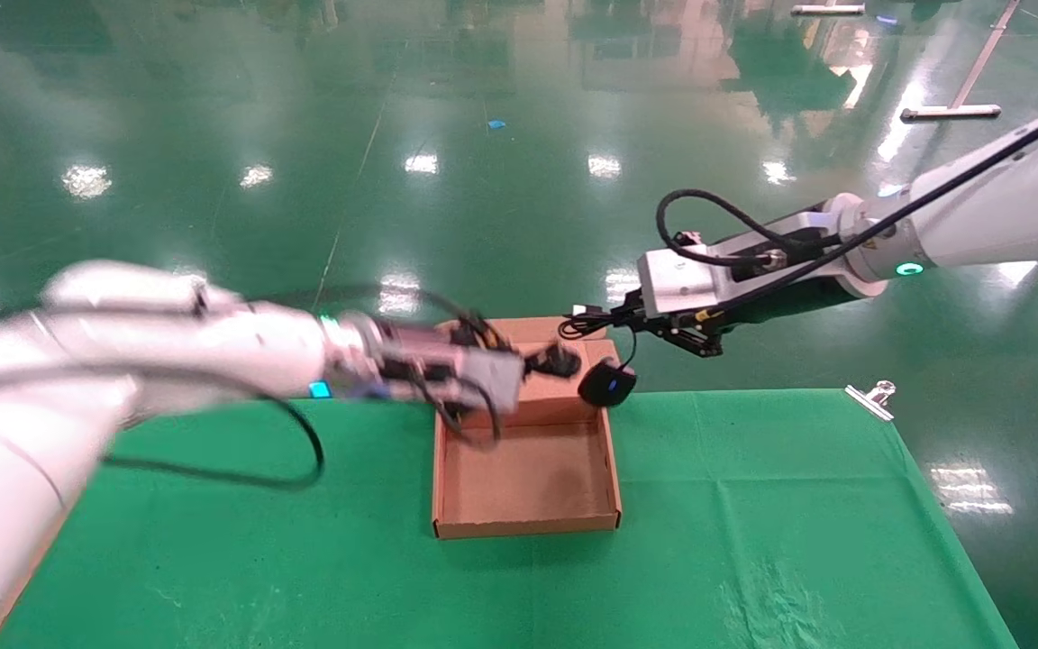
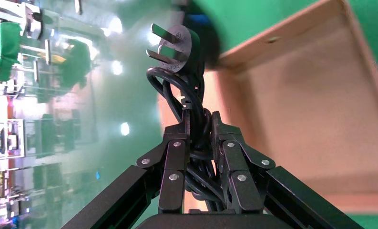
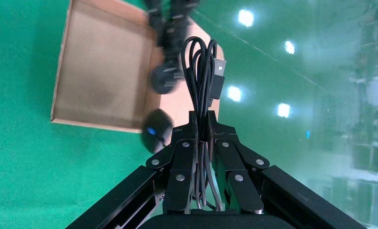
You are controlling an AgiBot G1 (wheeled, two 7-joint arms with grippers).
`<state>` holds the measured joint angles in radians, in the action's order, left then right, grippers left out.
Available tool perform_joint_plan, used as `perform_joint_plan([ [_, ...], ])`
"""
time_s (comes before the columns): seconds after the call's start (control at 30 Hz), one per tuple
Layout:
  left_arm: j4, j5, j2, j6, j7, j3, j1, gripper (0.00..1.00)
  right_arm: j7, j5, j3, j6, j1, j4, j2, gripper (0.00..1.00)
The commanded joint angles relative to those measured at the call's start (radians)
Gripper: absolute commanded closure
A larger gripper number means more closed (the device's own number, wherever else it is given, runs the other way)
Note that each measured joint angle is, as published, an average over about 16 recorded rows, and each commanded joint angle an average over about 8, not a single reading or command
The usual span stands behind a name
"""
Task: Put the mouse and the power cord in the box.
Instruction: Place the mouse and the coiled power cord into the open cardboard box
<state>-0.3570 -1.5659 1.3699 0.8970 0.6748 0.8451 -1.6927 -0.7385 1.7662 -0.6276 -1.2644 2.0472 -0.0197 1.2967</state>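
- While both arms reach in over the box, which lies open at the centre of the head view on the green worktop, each carries a load.
- Left gripper: jaws clamped on the bundled power cord, plug uppermost, above the box's far edge, centre of the head view.
- Right gripper: jaws closed on the looped thin cable of the mouse, which hangs by the box's far right corner.
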Motion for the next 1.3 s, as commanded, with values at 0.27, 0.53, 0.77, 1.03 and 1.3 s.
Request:
perform_joint_plan([
  [0.27,-0.085,0.078,0.001,-0.125,0.05,0.105,0.132,0.4,-0.012,-0.001,0.001,0.005,-0.017,0.016,-0.019,1.0],
  [0.53,-0.093,0.144,0.0,-0.17,0.048,0.183,0.132,0.0,-0.024,-0.002,0.002,-0.008,-0.027,0.02,-0.032,1.0],
  [0.77,-0.091,0.197,-0.001,-0.191,0.049,0.241,0.124,0.0,-0.028,-0.004,0.003,-0.025,-0.033,0.022,-0.034,1.0],
  [1.03,-0.079,0.264,-0.003,-0.239,0.048,0.279,0.119,0.0,-0.017,-0.014,0.01,-0.032,-0.018,0.015,-0.014,1.0],
  [1.3,-0.026,0.367,-0.06,-0.185,0.066,0.248,0.095,0.0,-0.001,-0.02,0.013,-0.031,-0.017,-0.012,0.046,1.0],
])
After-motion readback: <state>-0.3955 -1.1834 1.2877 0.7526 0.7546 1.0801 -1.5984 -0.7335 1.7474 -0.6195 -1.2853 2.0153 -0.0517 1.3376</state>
